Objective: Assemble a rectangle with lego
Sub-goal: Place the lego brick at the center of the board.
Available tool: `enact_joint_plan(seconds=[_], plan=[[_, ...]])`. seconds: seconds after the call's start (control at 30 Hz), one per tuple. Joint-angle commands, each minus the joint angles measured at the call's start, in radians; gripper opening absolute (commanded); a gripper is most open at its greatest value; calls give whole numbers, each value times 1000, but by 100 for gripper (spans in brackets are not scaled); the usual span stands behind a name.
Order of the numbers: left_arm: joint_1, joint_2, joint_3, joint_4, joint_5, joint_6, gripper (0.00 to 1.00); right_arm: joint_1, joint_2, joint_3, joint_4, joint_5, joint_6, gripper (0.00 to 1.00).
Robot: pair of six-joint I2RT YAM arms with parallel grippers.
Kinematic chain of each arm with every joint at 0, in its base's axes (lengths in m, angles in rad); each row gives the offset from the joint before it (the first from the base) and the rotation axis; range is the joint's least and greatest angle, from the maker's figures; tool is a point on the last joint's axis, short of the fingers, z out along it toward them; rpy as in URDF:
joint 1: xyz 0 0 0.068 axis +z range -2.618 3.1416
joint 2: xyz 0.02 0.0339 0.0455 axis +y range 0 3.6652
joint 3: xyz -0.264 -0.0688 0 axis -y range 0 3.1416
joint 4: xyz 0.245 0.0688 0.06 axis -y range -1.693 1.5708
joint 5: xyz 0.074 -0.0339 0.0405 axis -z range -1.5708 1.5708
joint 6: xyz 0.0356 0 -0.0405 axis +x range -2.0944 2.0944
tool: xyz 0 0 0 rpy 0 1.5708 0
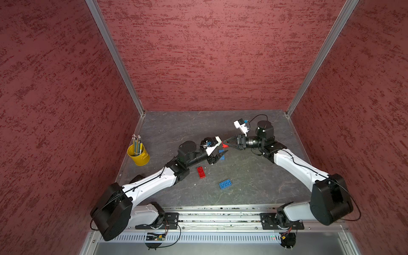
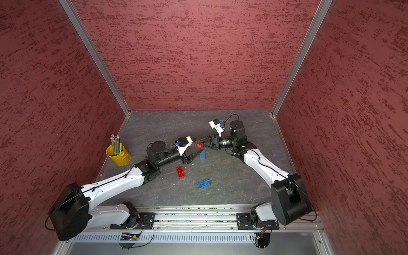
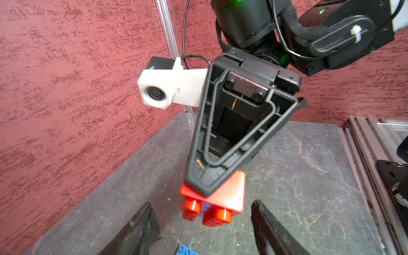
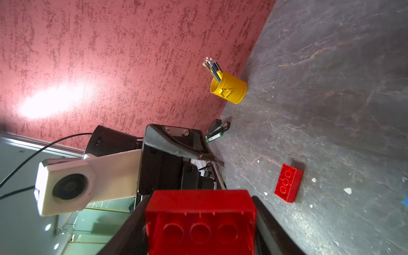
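Observation:
My right gripper (image 1: 223, 143) is shut on a red lego brick (image 4: 199, 220), held above the table with its hollow underside toward the right wrist camera. My left gripper (image 1: 220, 155) is still open but closing, with that brick (image 3: 229, 196) between its fingers (image 3: 269, 227). A blue brick (image 2: 202, 154) lies on the table right under the left gripper. A second red brick (image 1: 201, 172) and a second blue brick (image 1: 225, 183) lie apart nearer the front. The rectangle is out of view.
A yellow pencil cup (image 1: 139, 154) stands at the table's left edge by the wall. A small marker (image 4: 214, 138) lies at the foot of that wall. The metal rail (image 1: 220, 217) carrying both arm bases runs along the front. Red walls close in three sides.

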Motion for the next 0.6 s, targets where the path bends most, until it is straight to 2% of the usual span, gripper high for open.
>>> enact_joint_plan(seconds=[0.0,0.2,0.4,0.57], plan=[[4,19,-8,70,25,-25,66,4,-16,-22,150,-51,85,47],[6,43,-3,105,33,-36,53,5,-7,-37,206,-52,133,47],[3,47,5,102,41,-41,24,9,4,-51,246,-44,173,47],[-6,47,10,102,38,-43,23,9,27,-57,227,-29,175,46]])
